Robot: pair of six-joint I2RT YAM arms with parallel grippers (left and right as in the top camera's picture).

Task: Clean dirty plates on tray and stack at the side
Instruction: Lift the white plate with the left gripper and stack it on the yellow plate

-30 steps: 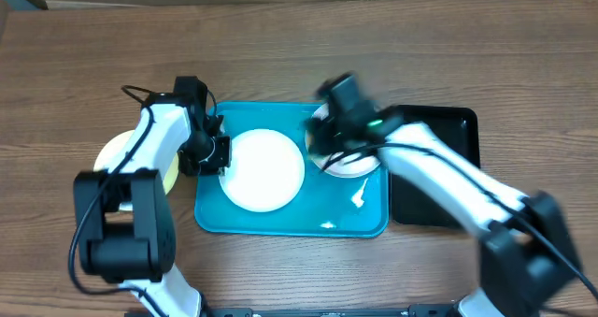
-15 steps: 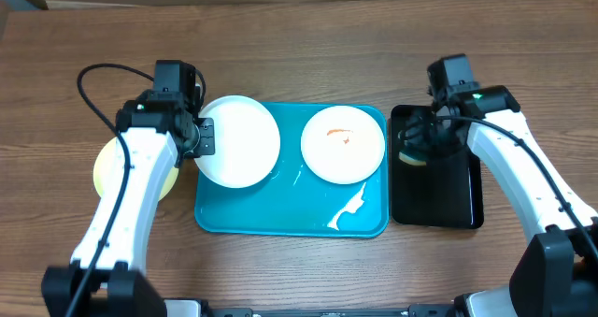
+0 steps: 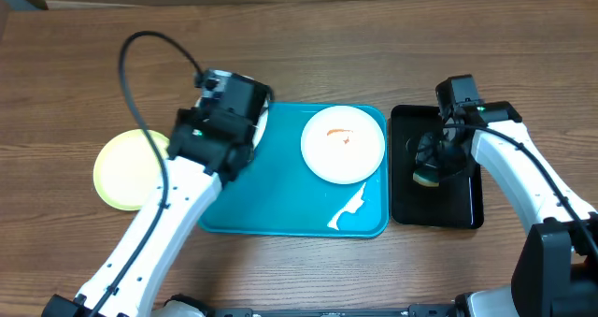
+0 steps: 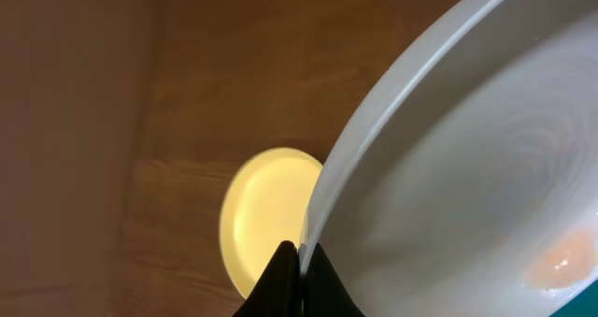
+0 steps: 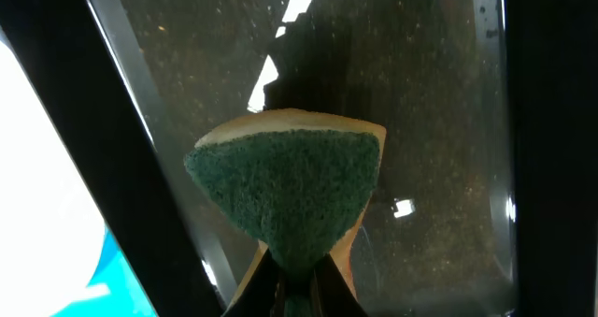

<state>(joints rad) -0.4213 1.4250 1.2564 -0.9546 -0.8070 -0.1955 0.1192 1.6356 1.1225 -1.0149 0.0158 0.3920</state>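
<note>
My left gripper (image 3: 241, 121) is shut on the rim of a white plate (image 3: 265, 114) and holds it tilted on edge above the left end of the turquoise tray (image 3: 280, 214). In the left wrist view the jaws (image 4: 299, 259) pinch that plate (image 4: 467, 167), with the pale yellow plate (image 4: 266, 214) on the table below. The yellow plate (image 3: 126, 167) lies left of the tray. A second white plate (image 3: 343, 144) with orange smears lies on the tray's right half. My right gripper (image 3: 432, 165) is shut on a green sponge (image 5: 290, 186) over the black tray (image 3: 439, 205).
The black tray (image 5: 420, 102) stands right of the turquoise tray, close to it. A white glare streak lies on the turquoise tray's front right. A black cable loops above my left arm. Bare wooden table surrounds everything.
My left arm has lifted the white plate off the tray's left edge and tipped it on edge. My right gripper has moved right and down, from over the turquoise tray to the black tray, with the sponge.
</note>
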